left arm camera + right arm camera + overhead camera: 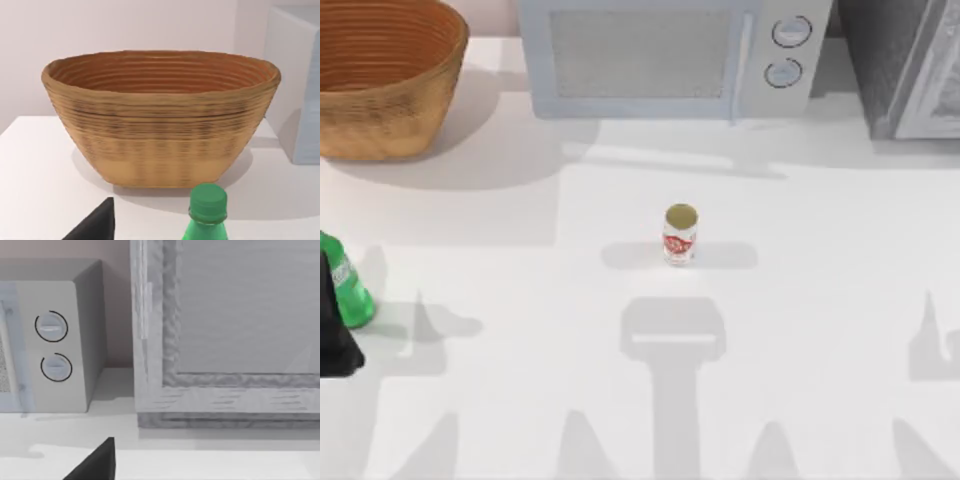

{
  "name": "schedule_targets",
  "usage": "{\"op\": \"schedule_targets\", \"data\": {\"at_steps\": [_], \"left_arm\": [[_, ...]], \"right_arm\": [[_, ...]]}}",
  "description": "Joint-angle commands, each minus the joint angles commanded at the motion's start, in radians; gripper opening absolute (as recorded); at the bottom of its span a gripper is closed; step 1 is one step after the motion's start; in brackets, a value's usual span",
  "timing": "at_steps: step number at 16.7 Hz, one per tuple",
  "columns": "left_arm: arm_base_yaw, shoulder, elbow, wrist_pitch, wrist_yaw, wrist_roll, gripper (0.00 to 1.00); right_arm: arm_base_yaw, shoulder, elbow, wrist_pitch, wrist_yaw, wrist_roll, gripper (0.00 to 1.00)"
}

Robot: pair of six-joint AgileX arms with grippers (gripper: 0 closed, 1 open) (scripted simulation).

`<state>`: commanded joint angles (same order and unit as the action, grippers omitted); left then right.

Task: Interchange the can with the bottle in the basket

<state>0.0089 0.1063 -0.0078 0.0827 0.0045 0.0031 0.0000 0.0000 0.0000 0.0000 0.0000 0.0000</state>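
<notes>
The white and red can (680, 236) stands upright in the middle of the table, gold top up. At the table's left edge is the green bottle (346, 288), upright, with its green cap (207, 204) close in the left wrist view. My left gripper (332, 338) is right beside the bottle; its one visible black finger (97, 226) stands well apart from the cap, so it is open. The wicker basket (382, 102) sits at the back left, and what shows of its inside is empty. One black finger (97, 464) of my right gripper shows off-centre, open.
A white microwave (665, 55) with two round knobs stands at the back centre. A grey appliance (905, 65) stands at the back right. The basket (160, 145) is a short way beyond the bottle. Bare table surrounds the can.
</notes>
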Motion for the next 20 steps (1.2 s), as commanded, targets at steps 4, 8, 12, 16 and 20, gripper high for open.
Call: {"op": "schedule_targets", "data": {"at_steps": [4, 8, 12, 16, 20], "left_arm": [[0.013, 0.237, -0.006, 0.199, 0.018, 0.006, 1.00], [0.026, 0.526, -0.015, 0.448, 0.043, 0.015, 1.00], [0.045, 0.824, -0.026, 0.701, 0.063, 0.026, 1.00], [0.058, 1.090, -0.038, 0.923, 0.084, 0.034, 1.00], [0.071, 1.290, -0.049, 1.086, 0.098, 0.039, 1.00]], "right_arm": [[0.000, 0.000, 0.000, 0.000, 0.000, 0.000, 1.00], [0.000, 0.000, 0.000, 0.000, 0.000, 0.000, 1.00], [0.000, 0.000, 0.000, 0.000, 0.000, 0.000, 1.00], [0.000, 0.000, 0.000, 0.000, 0.000, 0.000, 1.00], [0.000, 0.000, 0.000, 0.000, 0.000, 0.000, 1.00]]}}
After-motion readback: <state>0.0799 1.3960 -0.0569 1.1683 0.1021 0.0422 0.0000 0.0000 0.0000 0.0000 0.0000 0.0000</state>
